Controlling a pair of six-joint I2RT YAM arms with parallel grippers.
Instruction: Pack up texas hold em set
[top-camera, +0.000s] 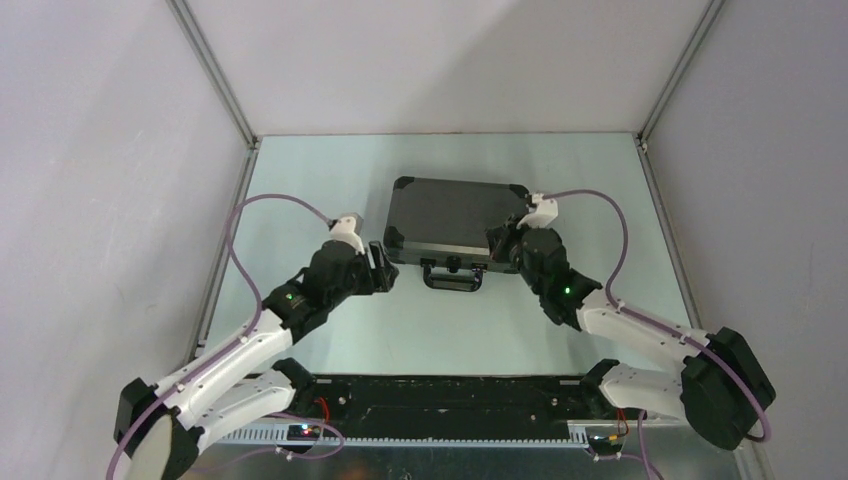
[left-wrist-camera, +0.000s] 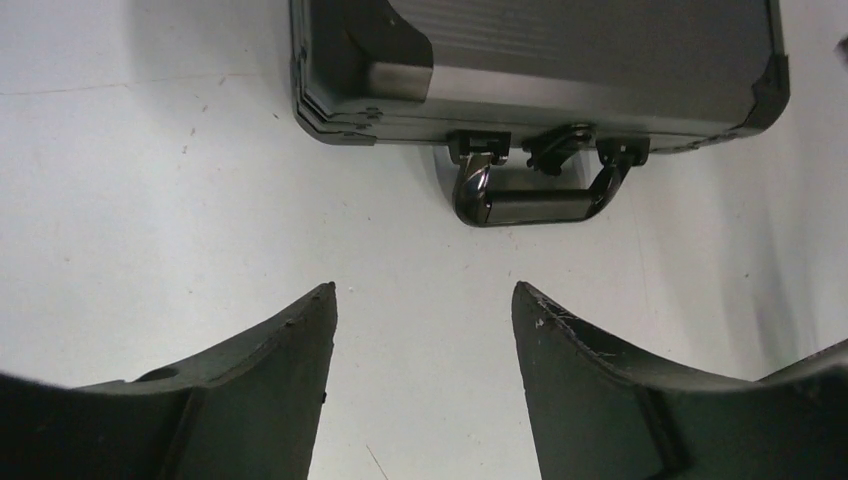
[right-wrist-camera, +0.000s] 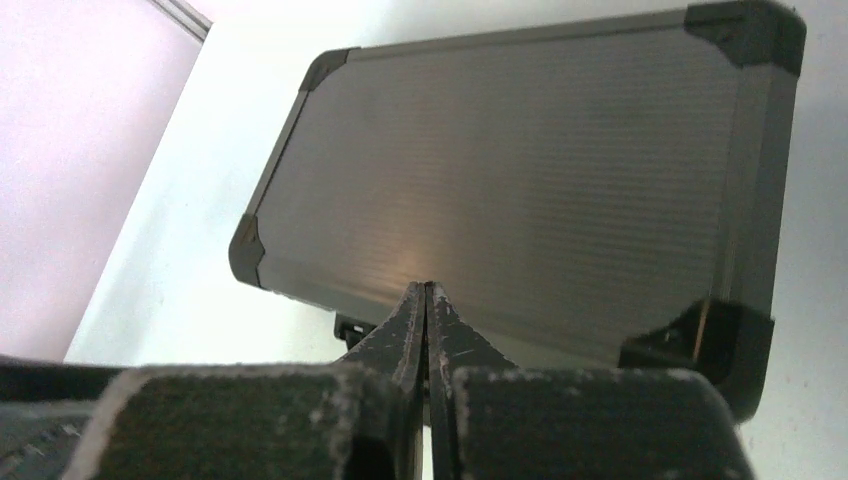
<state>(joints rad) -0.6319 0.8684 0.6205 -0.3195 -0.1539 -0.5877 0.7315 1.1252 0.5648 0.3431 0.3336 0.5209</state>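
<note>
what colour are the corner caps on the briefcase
Black corner caps on a dark grey ribbed lid; clearest in the right wrist view.

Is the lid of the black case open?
No, the briefcase lies shut on the table, its lid flat down and its handle pointing toward the arms.

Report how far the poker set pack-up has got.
Done: the briefcase lies closed, lid down, its contents out of sight. In hand: the right gripper, shut, has its tips in the air above the case, pressing nothing. The left gripper hangs open and empty off the front. Left: I cannot tell whether the latches are fastened, so that may remain.
</note>
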